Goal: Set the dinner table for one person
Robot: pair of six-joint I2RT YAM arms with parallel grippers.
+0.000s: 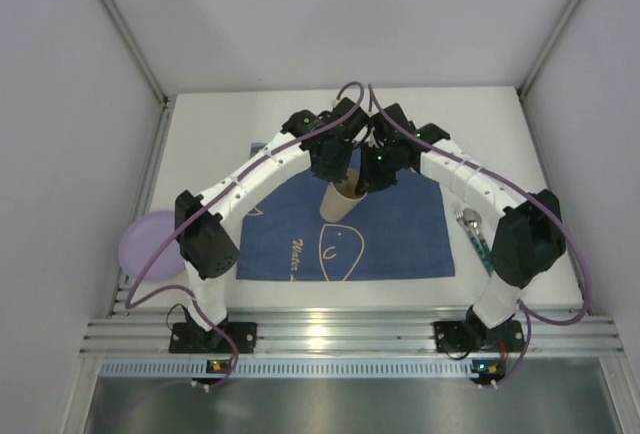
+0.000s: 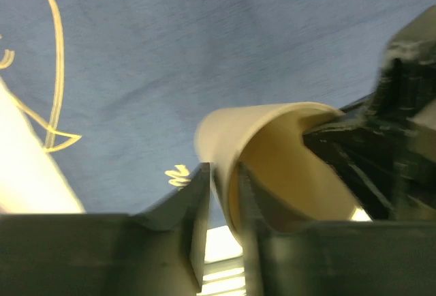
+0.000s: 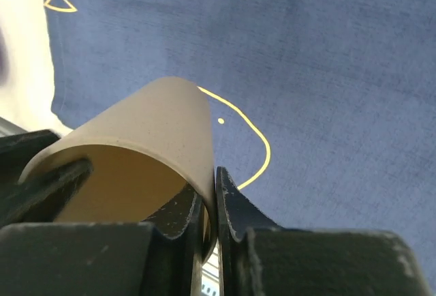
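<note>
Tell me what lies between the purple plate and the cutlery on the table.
The blue placemat, with a tan paper cup over it; the top view shows this.

**Twin arms: white shells, black joints**

Left arm (image 1: 240, 179) and right arm (image 1: 480, 186) are alike: white link casings, bulky black joint housings, and small dark dots along the white links. A purple cable (image 1: 140, 279) loops loose off each arm. Base plates (image 1: 212, 337) are black, with orange lights below the left and green below the right. A green light (image 1: 380, 157) shows at one wrist. Jaws are matte black and flat-faced, with edges scuffed pale.
</note>
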